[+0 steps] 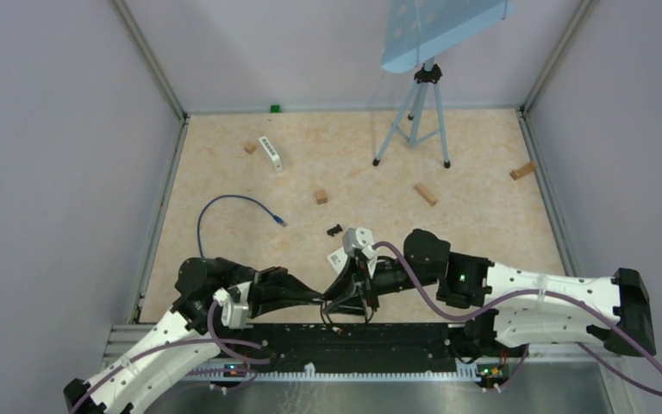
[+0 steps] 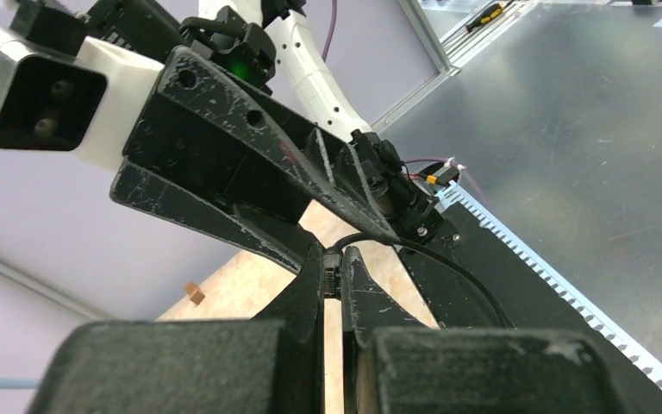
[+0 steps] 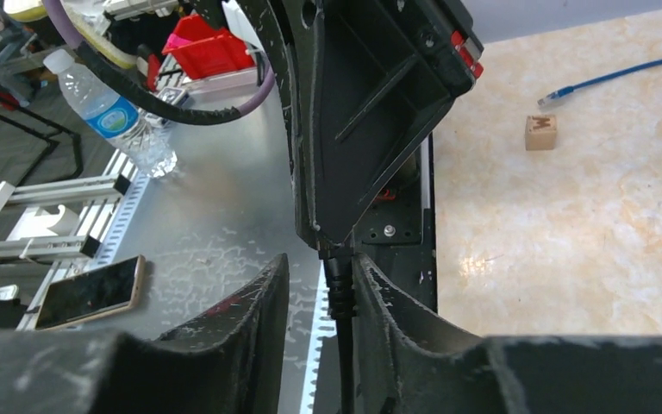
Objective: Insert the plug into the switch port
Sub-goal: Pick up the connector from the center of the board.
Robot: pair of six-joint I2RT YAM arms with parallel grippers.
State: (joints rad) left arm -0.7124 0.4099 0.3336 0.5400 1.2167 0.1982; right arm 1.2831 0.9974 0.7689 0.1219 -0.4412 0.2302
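Near edge, centre: both arms meet tip to tip above the table's front rail.
- Left gripper (image 1: pixel 313 298): jaws nearly closed, pinching a small black ribbed plug (image 2: pixel 332 279).
- Right gripper (image 3: pixel 321 274): jaws part open around the black cable (image 3: pixel 340 297) just behind the plug. The cable lies against 1 finger, with a gap on the other side, so it is not clamped.
- Cable: thin, rubbery, with a ribbed strain relief. It loops slack toward the near edge.
- Fingers: hard black plastic, scuffed.

Mid-table, left: blue cable (image 1: pixel 215 205), curled, with a clear plug end; untouched. 1 small wooden block (image 1: pixel 321 197) nearby.

Toward the far-left corner: white oblong box, probably the switch (image 1: pixel 271 153), well apart from both grippers.

Far edge: tripod (image 1: pixel 415 116).

Progress: plug is in hand and off the marbled tabletop (image 1: pixel 483 198). Carrying, aligning and inserting are all left to do.
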